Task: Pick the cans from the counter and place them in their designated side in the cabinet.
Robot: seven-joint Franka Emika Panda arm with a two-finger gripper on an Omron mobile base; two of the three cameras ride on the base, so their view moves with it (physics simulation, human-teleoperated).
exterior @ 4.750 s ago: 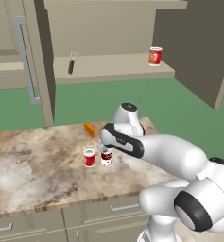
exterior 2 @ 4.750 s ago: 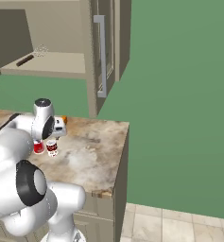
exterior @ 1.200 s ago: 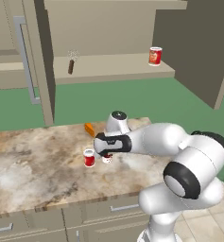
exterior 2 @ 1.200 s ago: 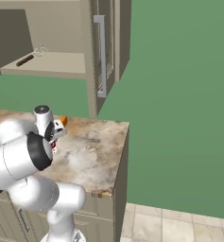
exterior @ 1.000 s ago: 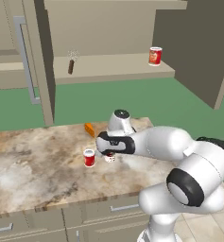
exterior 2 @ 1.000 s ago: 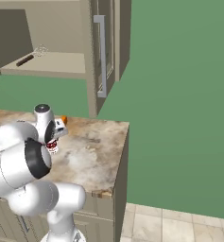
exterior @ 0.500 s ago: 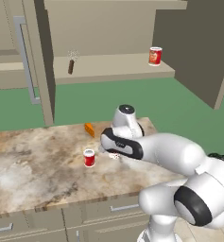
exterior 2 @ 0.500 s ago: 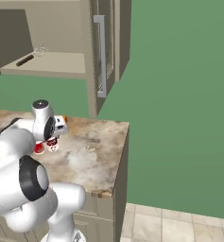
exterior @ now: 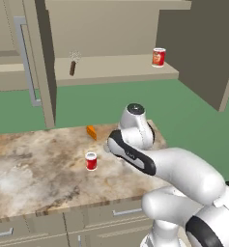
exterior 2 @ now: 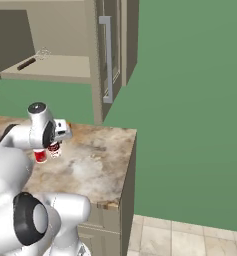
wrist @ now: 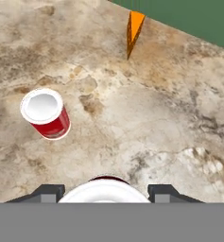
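Observation:
The bright red can (exterior: 91, 160) (exterior 2: 40, 156) (wrist: 46, 113) stands upright on the marbled counter (exterior: 34, 173) (exterior 2: 102, 162). My gripper (exterior 2: 54, 144) (wrist: 104, 193) hangs just right of it, shut on the maroon-and-white can (exterior 2: 53, 148), a little above the stone. In the hand view that can's white top (wrist: 104, 191) sits between the two dark fingertips (wrist: 47, 193). In the left base view my arm hides the held can. The cabinet shelf (exterior: 116, 72) (exterior 2: 55, 67) is open above the counter.
An orange-red can (exterior: 158, 57) stands on the right of the shelf, and a dark-handled tool (exterior: 73, 65) (exterior 2: 27, 63) lies at its left. An orange wedge (exterior: 91, 132) (wrist: 133, 28) lies near the counter's back. Open cabinet doors (exterior: 38, 58) (exterior: 203, 43) flank the shelf; the counter's edge (exterior 2: 132, 150) is close on the right.
The gripper dropped onto the maroon can beside the red one, shut on it and has raised it slightly off the counter. The red can has stayed put.

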